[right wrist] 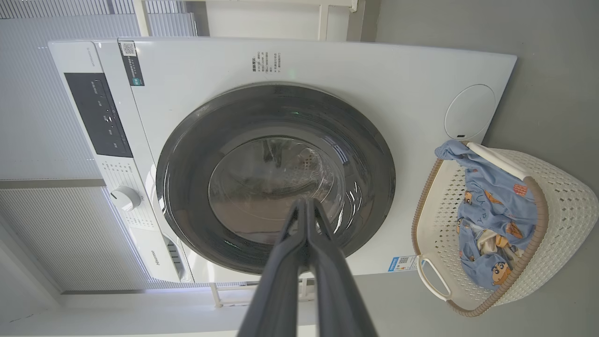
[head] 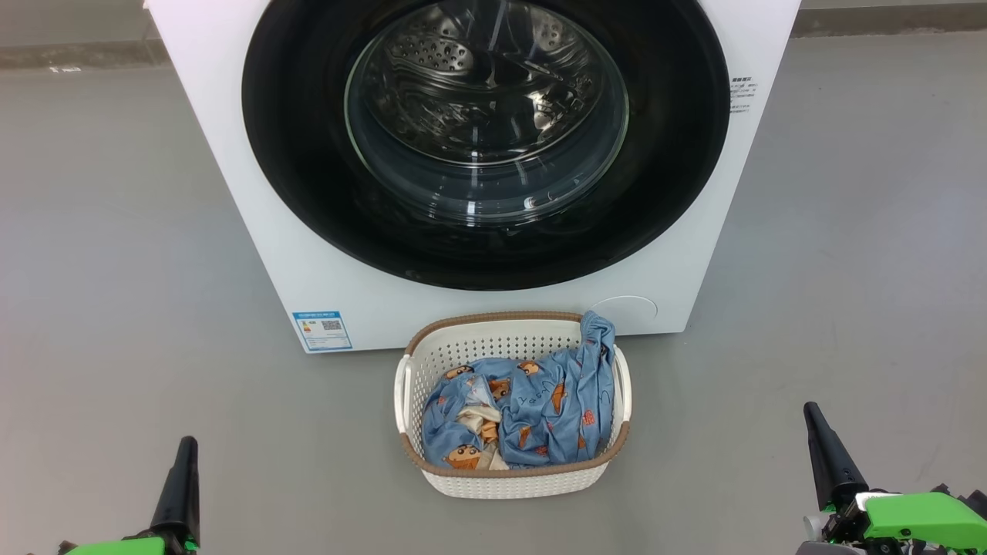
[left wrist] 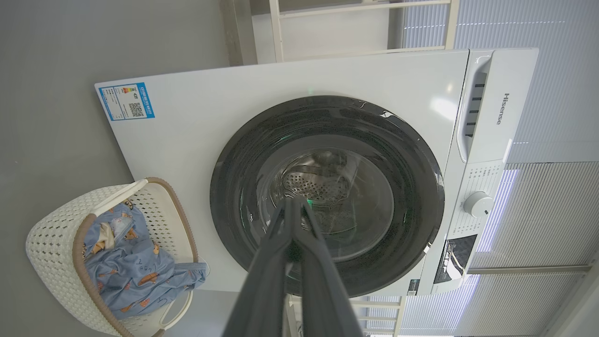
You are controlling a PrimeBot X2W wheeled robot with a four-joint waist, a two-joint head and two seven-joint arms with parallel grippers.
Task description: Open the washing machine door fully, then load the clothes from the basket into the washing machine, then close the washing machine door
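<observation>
On the grey floor (head: pixel 116 308), just in front of the big white front-loading washing machine (head: pixel 231 154), sits the small cream-white perforated plastic basket (head: pixel 509 482), holding the light blue cartoon-printed clothes (head: pixel 540 408). Its round glossy black door (head: pixel 293 154) is closed. Well back, the left claw (left wrist: pixel 292 202) and the right claw (right wrist: pixel 306 202) are pinched together, empty.

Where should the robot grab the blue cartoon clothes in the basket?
Grab the clothes by the thick bunched fold on their right side, coming straight down from above. The basket is open on top and its walls block the sides, so that is probably easiest.
</observation>
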